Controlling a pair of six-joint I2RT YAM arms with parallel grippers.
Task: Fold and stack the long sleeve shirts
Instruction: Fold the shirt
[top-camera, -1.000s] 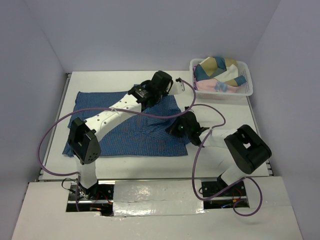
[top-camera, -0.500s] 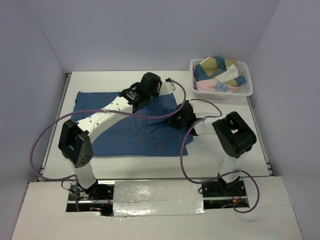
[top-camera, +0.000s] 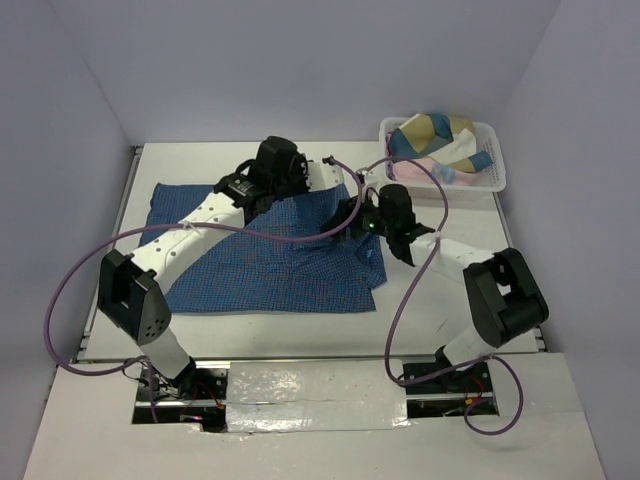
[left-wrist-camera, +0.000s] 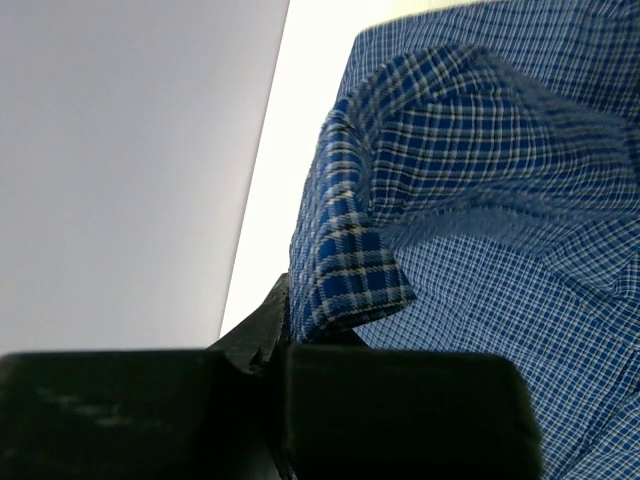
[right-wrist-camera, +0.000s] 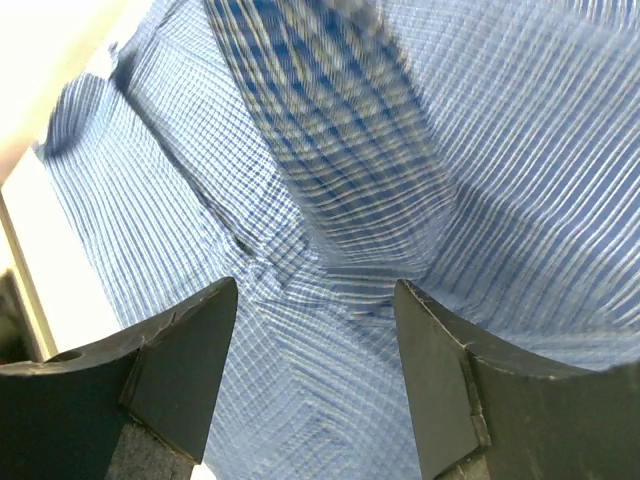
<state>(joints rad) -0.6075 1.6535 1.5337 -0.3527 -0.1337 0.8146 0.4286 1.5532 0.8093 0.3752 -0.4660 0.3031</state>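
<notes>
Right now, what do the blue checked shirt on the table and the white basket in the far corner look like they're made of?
Blue checked shirt: thin woven cloth, likely cotton or a blend, matte; the checks look woven in, and it creases and drapes softly. White basket: probably moulded plastic, smooth with a slight sheen; stiff slotted walls.

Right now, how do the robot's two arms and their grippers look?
Both the left arm and the right arm have white links joined by bulky black joint housings. A thin purple cable loops along each arm. The left gripper and right gripper have matte black fingers. No markings are readable.
</notes>
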